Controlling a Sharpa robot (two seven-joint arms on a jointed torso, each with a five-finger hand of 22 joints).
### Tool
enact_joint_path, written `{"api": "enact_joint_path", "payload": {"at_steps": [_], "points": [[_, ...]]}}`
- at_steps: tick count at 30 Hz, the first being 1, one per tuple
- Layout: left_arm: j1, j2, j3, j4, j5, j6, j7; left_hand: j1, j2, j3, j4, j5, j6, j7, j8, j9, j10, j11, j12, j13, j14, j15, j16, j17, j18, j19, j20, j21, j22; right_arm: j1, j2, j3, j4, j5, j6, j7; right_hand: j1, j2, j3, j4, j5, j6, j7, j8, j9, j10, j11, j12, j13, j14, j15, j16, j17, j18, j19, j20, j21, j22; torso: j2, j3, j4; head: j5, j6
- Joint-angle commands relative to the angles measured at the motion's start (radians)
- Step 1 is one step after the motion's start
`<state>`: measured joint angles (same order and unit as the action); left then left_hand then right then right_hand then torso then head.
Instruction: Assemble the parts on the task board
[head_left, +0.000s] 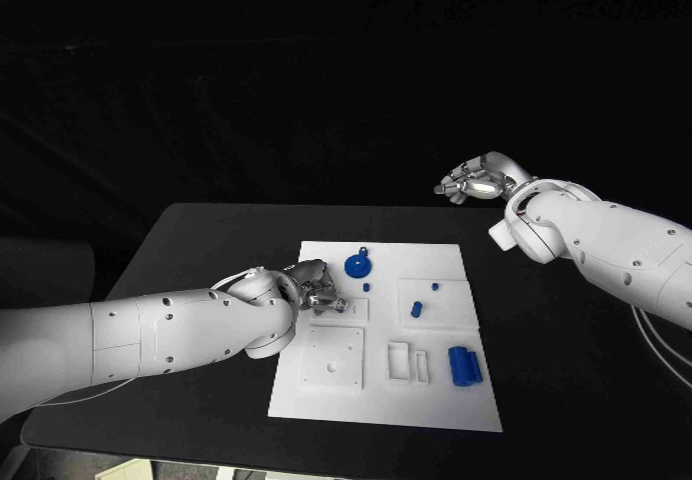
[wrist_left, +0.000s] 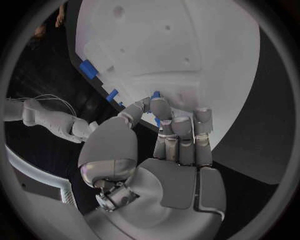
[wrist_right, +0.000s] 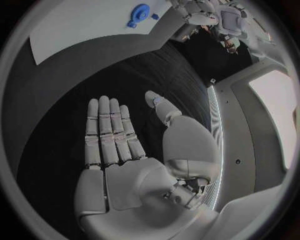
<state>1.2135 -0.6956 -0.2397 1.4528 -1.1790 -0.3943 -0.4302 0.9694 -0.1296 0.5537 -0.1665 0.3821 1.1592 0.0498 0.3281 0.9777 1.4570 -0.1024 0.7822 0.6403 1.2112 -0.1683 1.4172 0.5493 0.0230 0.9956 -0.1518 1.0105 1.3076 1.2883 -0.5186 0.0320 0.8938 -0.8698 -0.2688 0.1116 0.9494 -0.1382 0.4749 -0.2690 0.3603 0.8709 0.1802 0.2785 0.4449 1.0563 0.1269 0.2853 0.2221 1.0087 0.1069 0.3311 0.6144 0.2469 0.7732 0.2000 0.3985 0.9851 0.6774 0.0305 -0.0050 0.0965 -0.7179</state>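
Observation:
The white task board (head_left: 433, 400) lies in the middle of the black table. On it are a round blue part with a loop (head_left: 359, 265), three small blue pegs (head_left: 415, 308) and a blue block (head_left: 463, 366). My left hand (head_left: 315, 287) is at the board's left edge, fingers curled. In the left wrist view the fingertips (wrist_left: 161, 107) pinch a small blue part (wrist_left: 156, 121) just over the board (wrist_left: 187, 50). My right hand (head_left: 476, 182) is raised beyond the table's far right corner. In the right wrist view that hand (wrist_right: 119, 145) has its fingers straight and apart, holding nothing.
The board has square and slotted recesses (head_left: 408, 362) near its front half. Bare black table (head_left: 202, 240) lies on both sides of the board. The right wrist view shows the board (wrist_right: 81, 25) and the round blue part (wrist_right: 139, 11) far off.

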Motion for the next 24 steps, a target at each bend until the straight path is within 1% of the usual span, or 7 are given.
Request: {"api": "enact_joint_path", "payload": {"at_steps": [1, 7, 12, 19, 24], "points": [[-0.003, 0.008, -0.001, 0.001, 0.004, 0.035, -0.005, 0.002, 0.012, 0.056, -0.051, 0.004, 0.123, -0.072, 0.005, 0.001, -0.021, -0.023, 0.005, 0.001, 0.051, -0.059, 0.006, -0.002, 0.02, 0.005, -0.126, 0.005, 0.011, 0.001, 0.0, 0.0, 0.002, -0.007, 0.015, 0.007, 0.003, 0.005, -0.007, 0.001, 0.005, -0.004, 0.003, 0.002, -0.001, 0.007, -0.001, -0.004, -0.002, -0.004, 0.005, -0.006, -0.001, 0.006, -0.006, 0.001, -0.006, 0.002, 0.001, -0.0002, -0.0003, 0.0, 0.0], [-0.007, 0.01, -0.001, 0.0, 0.005, 0.057, -0.008, 0.002, 0.012, 0.056, -0.052, 0.003, 0.123, -0.072, 0.005, 0.001, -0.022, -0.023, 0.005, 0.0, 0.051, -0.059, 0.006, -0.002, 0.02, 0.004, -0.126, 0.005, 0.012, 0.001, 0.001, -0.001, 0.005, -0.007, 0.017, 0.006, 0.003, 0.005, -0.007, 0.001, 0.005, -0.004, 0.003, 0.002, -0.001, 0.007, -0.001, -0.004, -0.002, -0.004, 0.006, -0.006, -0.001, 0.006, -0.006, 0.001, -0.007, 0.002, 0.001, -0.0001, -0.0007, 0.0, -0.001], [-0.008, 0.008, -0.001, 0.0, 0.004, 0.065, -0.009, 0.002, 0.012, 0.056, -0.052, 0.002, 0.122, -0.072, 0.005, 0.001, -0.022, -0.023, 0.006, 0.0, 0.051, -0.059, 0.006, -0.003, 0.02, 0.004, -0.125, 0.005, 0.012, 0.0, 0.002, -0.002, 0.006, -0.006, 0.018, 0.006, 0.003, 0.005, -0.007, 0.001, 0.006, -0.004, 0.003, 0.002, -0.002, 0.008, -0.001, -0.005, -0.003, -0.005, 0.006, -0.007, -0.001, 0.006, -0.007, 0.001, -0.007, 0.002, 0.0, 0.0006, 0.001, -0.001, -0.003], [-0.008, 0.005, -0.001, 0.001, 0.004, 0.074, -0.009, 0.001, 0.011, 0.056, -0.053, 0.001, 0.121, -0.072, 0.005, 0.001, -0.023, -0.022, 0.007, 0.0, 0.05, -0.059, 0.006, -0.004, 0.02, 0.003, -0.125, 0.005, 0.012, 0.0, 0.0, -0.004, 0.005, -0.006, 0.02, 0.006, 0.003, 0.005, -0.008, 0.002, 0.006, -0.004, 0.003, 0.002, -0.002, 0.008, -0.001, -0.005, -0.004, -0.005, 0.006, -0.007, -0.001, 0.006, -0.007, 0.002, -0.008, 0.002, 0.0, -0.0003, 0.0006, -0.002, -0.004], [-0.008, 0.002, -0.001, 0.003, 0.003, 0.094, -0.009, -0.002, 0.004, 0.053, -0.053, -0.002, 0.121, -0.071, 0.007, 0.001, -0.023, -0.021, 0.009, -0.001, 0.049, -0.058, 0.007, -0.006, 0.02, 0.002, -0.124, 0.005, 0.013, 0.0, -0.001, -0.005, 0.007, -0.005, 0.021, 0.006, 0.002, 0.005, -0.008, 0.002, 0.006, -0.004, 0.003, 0.002, -0.002, 0.008, -0.001, -0.006, -0.004, -0.005, 0.006, -0.007, -0.001, 0.006, -0.007, 0.002, -0.008, 0.002, 0.0, -0.0004, 0.0005, -0.002, -0.005]]}}
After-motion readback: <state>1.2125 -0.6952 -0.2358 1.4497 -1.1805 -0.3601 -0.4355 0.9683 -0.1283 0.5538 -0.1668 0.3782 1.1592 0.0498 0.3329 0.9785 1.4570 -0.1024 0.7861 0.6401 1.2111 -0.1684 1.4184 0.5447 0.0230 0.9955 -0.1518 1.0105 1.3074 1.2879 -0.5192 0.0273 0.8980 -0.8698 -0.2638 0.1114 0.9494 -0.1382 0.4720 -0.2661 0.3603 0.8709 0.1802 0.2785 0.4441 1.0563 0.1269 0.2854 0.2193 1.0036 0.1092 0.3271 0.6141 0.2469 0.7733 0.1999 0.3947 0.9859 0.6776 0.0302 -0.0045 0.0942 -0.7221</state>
